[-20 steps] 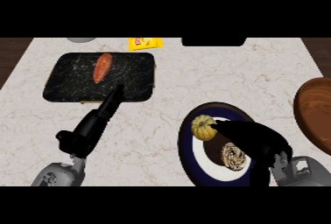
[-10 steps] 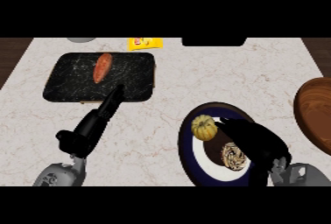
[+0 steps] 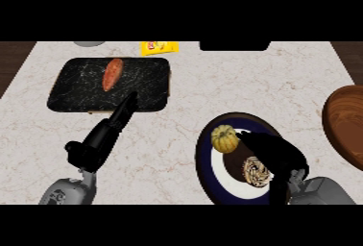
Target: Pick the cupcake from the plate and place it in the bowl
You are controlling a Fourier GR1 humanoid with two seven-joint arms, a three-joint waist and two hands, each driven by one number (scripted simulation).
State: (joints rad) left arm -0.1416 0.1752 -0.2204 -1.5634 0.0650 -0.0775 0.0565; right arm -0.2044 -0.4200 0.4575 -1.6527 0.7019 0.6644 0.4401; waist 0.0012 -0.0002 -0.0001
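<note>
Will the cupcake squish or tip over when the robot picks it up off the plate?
The cupcake looks small and soft-topped with swirled frosting, so it may squash if pinched. It probably weighs little. The right hand covers part of it, so whether it sits steady on the plate is hard to tell.

The right hand [image 3: 275, 153] is covering part of the plate [image 3: 207, 166] and cupcake [image 3: 255, 172]. The frame's right edge is cutting off the bowl [image 3: 346, 122].

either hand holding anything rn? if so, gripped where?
Nothing clearly held. Right hand sits over the plate, fingers stretched out past the cupcake; can't tell if they've closed on it. Left hand is open, fingers straight, holding nothing.
</note>
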